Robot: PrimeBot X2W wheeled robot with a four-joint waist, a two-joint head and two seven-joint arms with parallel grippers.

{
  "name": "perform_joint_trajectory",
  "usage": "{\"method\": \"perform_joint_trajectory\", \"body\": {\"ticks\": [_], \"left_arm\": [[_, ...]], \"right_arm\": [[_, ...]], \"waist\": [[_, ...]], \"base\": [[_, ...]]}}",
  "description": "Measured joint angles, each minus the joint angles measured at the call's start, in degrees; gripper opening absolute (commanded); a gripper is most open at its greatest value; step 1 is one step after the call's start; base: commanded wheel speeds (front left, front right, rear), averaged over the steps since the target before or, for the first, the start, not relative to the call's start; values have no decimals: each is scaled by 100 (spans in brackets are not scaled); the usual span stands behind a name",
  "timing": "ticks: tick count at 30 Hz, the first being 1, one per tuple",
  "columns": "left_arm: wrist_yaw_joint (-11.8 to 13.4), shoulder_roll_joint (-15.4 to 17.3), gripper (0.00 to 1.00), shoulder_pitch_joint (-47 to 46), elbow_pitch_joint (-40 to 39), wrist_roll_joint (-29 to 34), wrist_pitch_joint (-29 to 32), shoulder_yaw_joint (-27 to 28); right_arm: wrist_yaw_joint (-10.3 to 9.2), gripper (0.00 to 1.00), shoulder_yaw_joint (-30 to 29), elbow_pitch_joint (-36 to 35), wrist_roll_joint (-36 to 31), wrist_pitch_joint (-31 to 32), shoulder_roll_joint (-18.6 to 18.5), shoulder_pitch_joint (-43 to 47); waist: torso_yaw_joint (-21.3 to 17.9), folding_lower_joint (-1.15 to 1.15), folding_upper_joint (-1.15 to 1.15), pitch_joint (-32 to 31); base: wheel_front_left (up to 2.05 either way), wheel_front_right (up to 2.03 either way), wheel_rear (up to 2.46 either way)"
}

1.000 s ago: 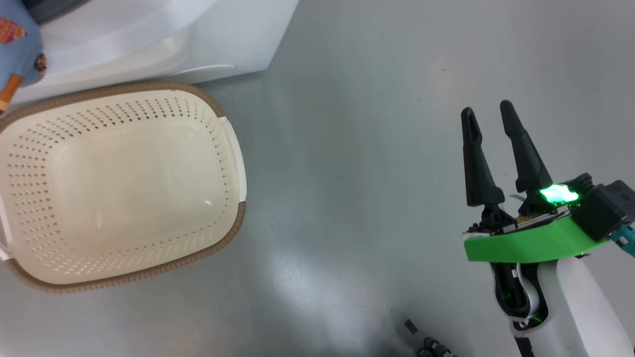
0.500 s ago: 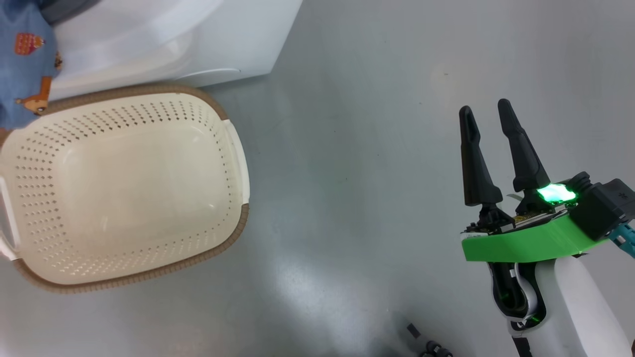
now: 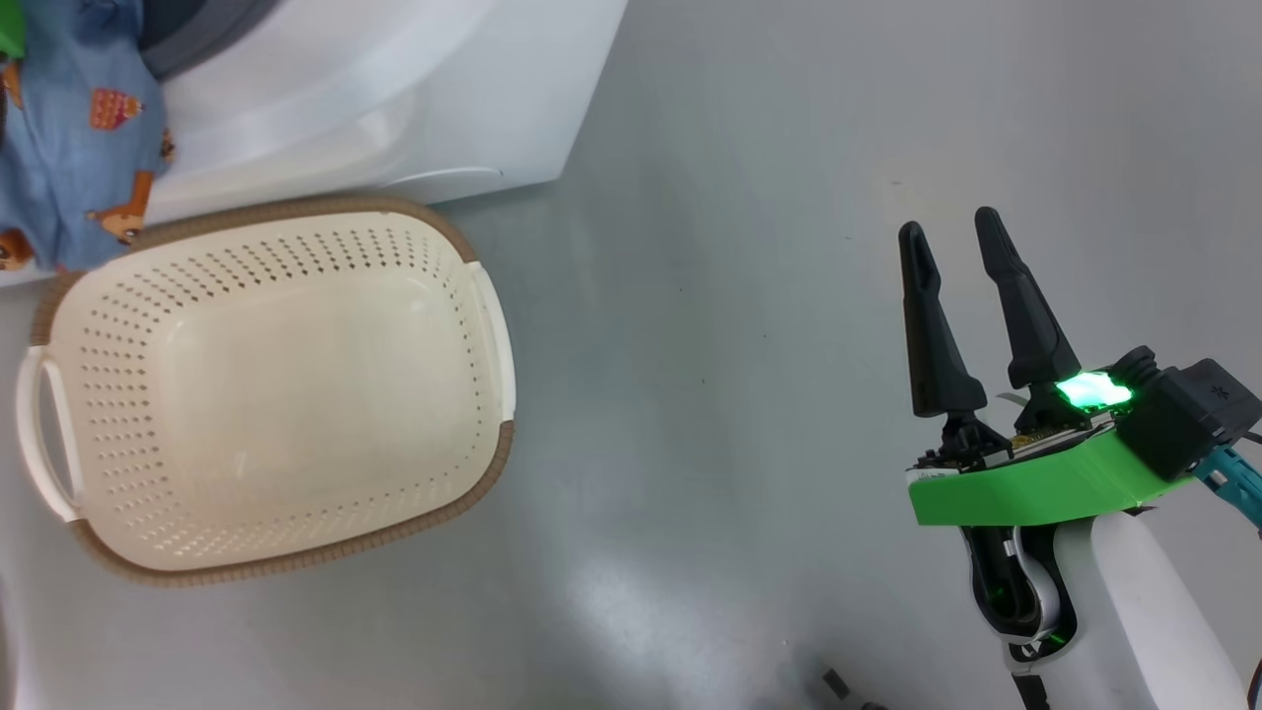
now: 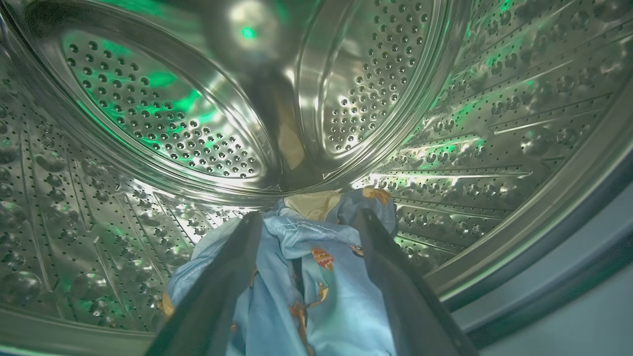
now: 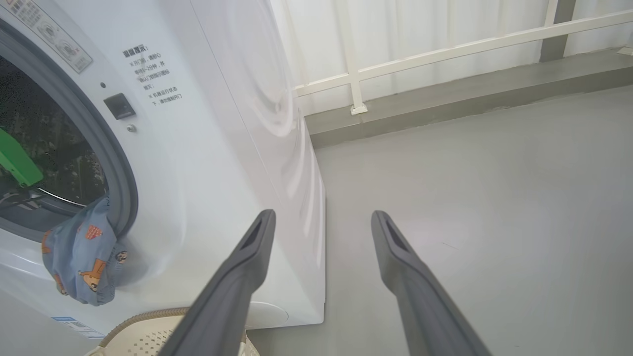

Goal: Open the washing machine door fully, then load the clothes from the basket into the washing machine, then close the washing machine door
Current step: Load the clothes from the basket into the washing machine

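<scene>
Head view: the basket (image 3: 296,207), cream with perforated walls and a brown woven-look rim, is sitting on the grey floor (image 3: 739,296) just before the washing machine (image 3: 414,89). Light blue clothes (image 3: 79,168) with orange prints are hanging down the machine's front by the basket's far left corner. The right gripper (image 3: 947,225) is hovering well apart, fingers spread, gripping nothing. Left wrist view: the left gripper (image 4: 307,215) is reaching into the steel drum (image 4: 148,123), fingers standing apart, blue fabric bunching loosely between them. Right wrist view: a printed blue fold is drooping out past the grey seal (image 5: 121,193).
</scene>
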Motion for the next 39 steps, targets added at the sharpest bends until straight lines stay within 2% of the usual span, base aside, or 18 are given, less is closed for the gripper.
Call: {"method": "perform_joint_trajectory", "body": {"ticks": [6,16,22,39], "left_arm": [[-8,-100,100,259,-242,-148,-1,87],[98,-438,100,1417,-1527,-164,-1,297],[154,-675,100,2227,-2273,-160,-1,632],[82,-1201,100,4480,-3666,322,-1,1043]], "right_arm": [[0,100,-3,19,-5,0,-1,8],[0,100,-110,71,-154,0,-2,44],[0,100,-174,146,-266,0,-13,255],[0,100,-344,227,-266,0,-383,869]], "waist": [[66,0,0,-112],[225,0,0,-435],[348,0,0,-755],[726,0,0,-1755]], "base": [[0,0,0],[0,0,0],[0,0,0],[0,0,0]]}}
